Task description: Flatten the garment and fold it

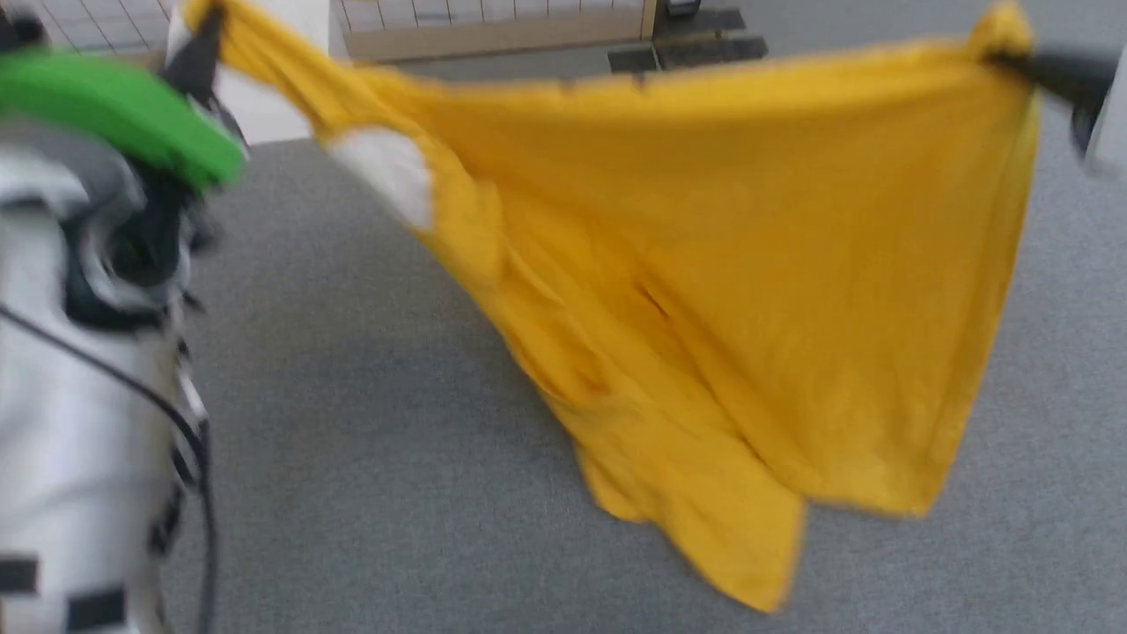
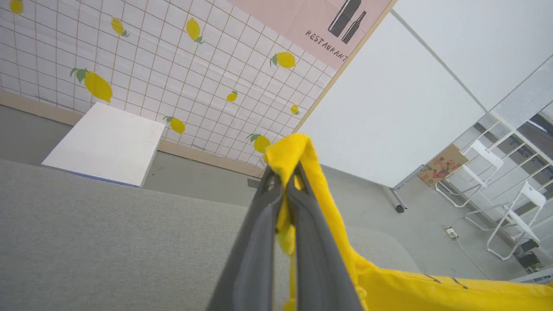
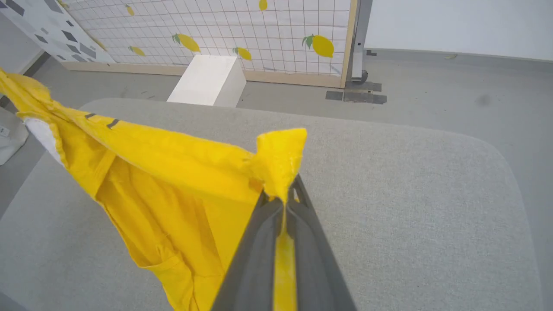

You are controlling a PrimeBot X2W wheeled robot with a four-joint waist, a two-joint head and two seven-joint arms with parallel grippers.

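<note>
The yellow garment (image 1: pixel 757 291) hangs in the air, stretched between my two grippers above the grey padded table (image 1: pixel 370 458). A white patch of its print (image 1: pixel 387 176) shows near the left end, and its lower part droops toward the table. My left gripper (image 1: pixel 207 35) is shut on one corner at the upper left; in the left wrist view the garment (image 2: pixel 432 289) bunches between the left gripper's (image 2: pixel 284 181) fingers. At the upper right my right gripper (image 1: pixel 1012 57) is shut on the other corner, where the right wrist view shows the right gripper (image 3: pixel 285 196) pinching the garment (image 3: pixel 173 181).
Beyond the table's far edge stand a white box (image 3: pixel 207 80) and a tiled wall panel with lemon prints (image 3: pixel 259 34). White folding chairs (image 2: pixel 497 185) stand off to one side. My left forearm (image 1: pixel 79 352) rises at the left of the head view.
</note>
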